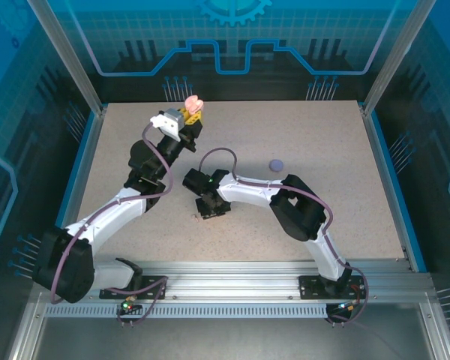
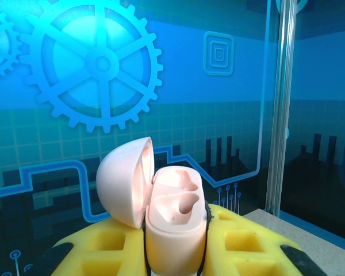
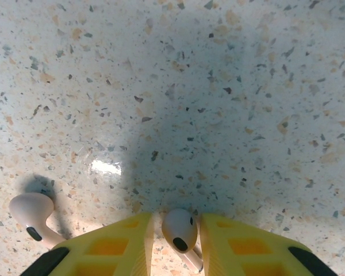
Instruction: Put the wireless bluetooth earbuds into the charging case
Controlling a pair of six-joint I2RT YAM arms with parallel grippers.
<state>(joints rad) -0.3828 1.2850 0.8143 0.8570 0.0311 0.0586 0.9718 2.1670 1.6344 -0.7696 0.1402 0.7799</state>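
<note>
Speckled beige tabletop is enclosed by blue wall panels printed with a pale gear and circuit lines. Near the middle of this surface the right gripper is pointed straight down, close to the table.

In the right wrist view a pale pink earbud is seen lying on the table directly between the yellow fingers of the right gripper. The jaws are set only narrowly apart around it, with a thin gap on one side and almost none on the other. Whether the pads press on it cannot be told. Its rounded head is turned up, a small dark oval is marked on it, and its short stem is angled down toward the gripper's right finger.

A second earbud, of the same pale pink, is laid on the table just outside the right gripper's left finger, apart from it, with a dark spot on its bulb and a shadow cast beside it.

Well beyond the right gripper, toward the far edge of the table, a pink charging case is held off the table and clamped between the closed yellow fingers of the left gripper. Its domed lid is swung open to one side, and two moulded wells are shown empty.

Beyond the right gripper on its other side, well apart, a small purple round object is set on the table.
</note>
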